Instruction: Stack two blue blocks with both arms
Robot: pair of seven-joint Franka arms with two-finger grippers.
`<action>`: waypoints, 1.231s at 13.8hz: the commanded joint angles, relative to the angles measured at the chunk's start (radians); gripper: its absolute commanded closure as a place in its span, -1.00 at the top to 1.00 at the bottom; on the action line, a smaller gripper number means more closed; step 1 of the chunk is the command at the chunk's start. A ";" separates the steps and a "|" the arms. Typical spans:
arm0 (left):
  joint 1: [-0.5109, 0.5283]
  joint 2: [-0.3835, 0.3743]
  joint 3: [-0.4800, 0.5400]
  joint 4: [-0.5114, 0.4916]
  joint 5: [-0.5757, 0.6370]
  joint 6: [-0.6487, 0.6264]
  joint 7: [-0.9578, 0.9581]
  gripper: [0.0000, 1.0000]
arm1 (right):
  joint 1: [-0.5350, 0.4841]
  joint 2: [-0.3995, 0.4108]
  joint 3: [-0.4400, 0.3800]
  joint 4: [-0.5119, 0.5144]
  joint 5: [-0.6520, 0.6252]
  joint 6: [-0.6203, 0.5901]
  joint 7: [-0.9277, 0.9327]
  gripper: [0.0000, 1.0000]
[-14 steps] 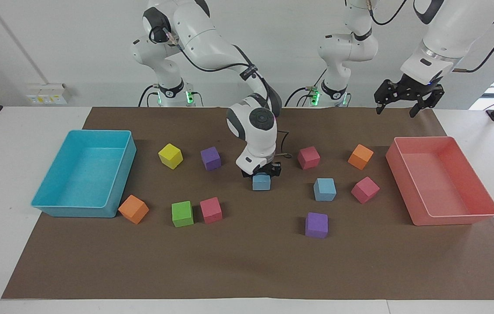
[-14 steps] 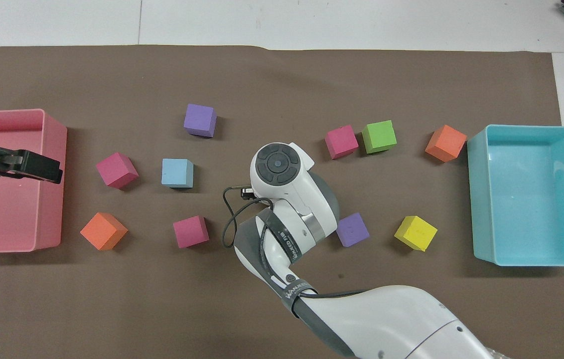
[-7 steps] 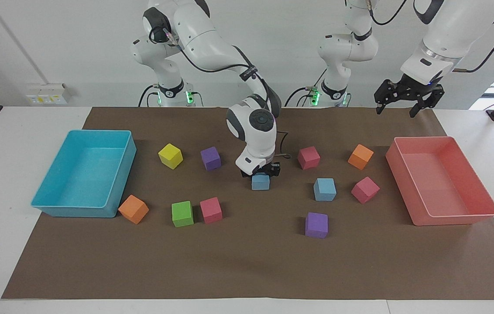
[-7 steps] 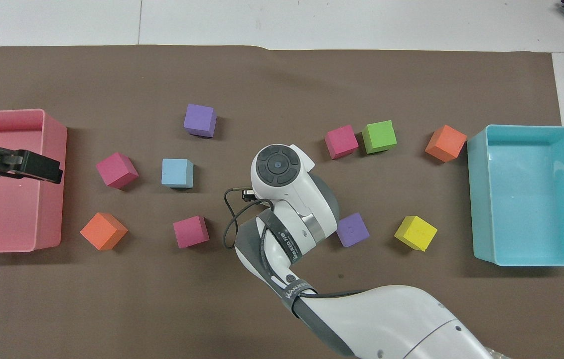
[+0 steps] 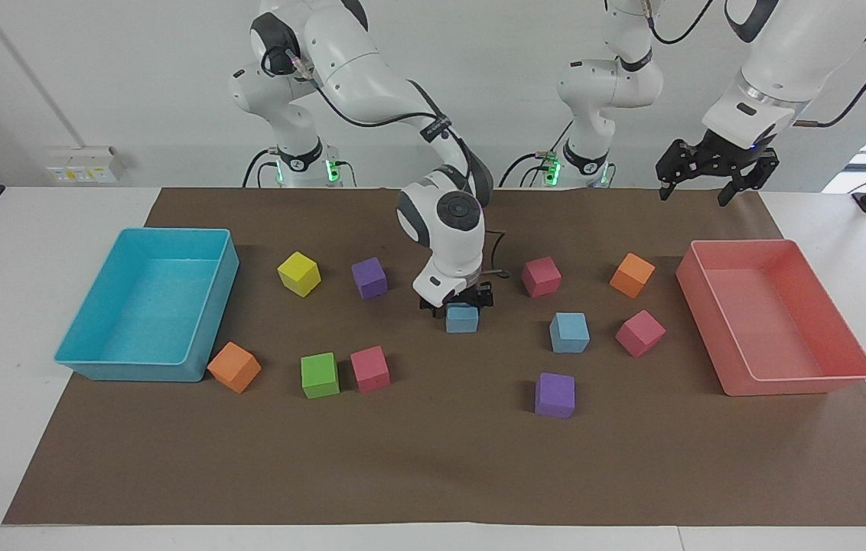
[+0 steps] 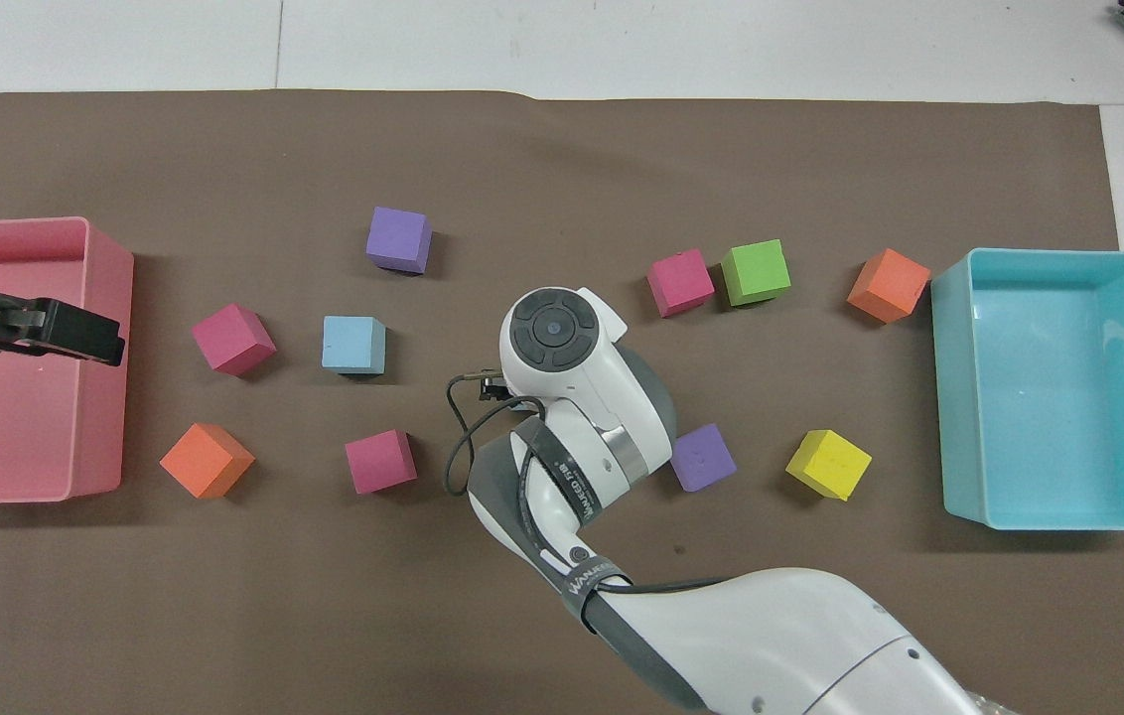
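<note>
1. My right fingers are down over a blue block mid-surface; whether they clamp it or stand apart I cannot tell. From overhead my own wrist hides both.
2. That block sits on the brown mat, between a purple block and a pink block, slightly farther from me than either.
3. The second blue block lies on the mat toward my left arm's end, well apart from the first, beside another pink block.
4. My right arm's sleeve band carries white lettering; I can only make out part of it, something like "WANEED".
5. My left fingers hang apart in the air, holding nothing, over the edge of the pink tray nearest the blocks; that arm waits.
6. Farther out: a second purple block, two orange blocks, a green block close beside a third pink one, a yellow block, and a turquoise tray at my right arm's end.
</note>
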 commanded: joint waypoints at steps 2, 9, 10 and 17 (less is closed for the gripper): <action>-0.004 -0.003 0.006 0.003 -0.013 0.008 0.004 1.00 | 0.007 -0.013 0.004 -0.005 -0.008 0.023 0.009 1.00; -0.027 -0.008 0.006 0.005 -0.012 0.004 0.006 1.00 | 0.001 -0.084 0.003 -0.006 -0.002 0.017 0.017 1.00; -0.026 -0.008 0.006 0.005 -0.012 0.002 0.006 1.00 | 0.001 -0.094 0.003 -0.006 -0.002 0.014 0.017 1.00; -0.041 -0.005 0.004 0.003 -0.012 0.034 0.000 1.00 | -0.074 -0.235 -0.004 -0.029 -0.002 -0.044 0.012 1.00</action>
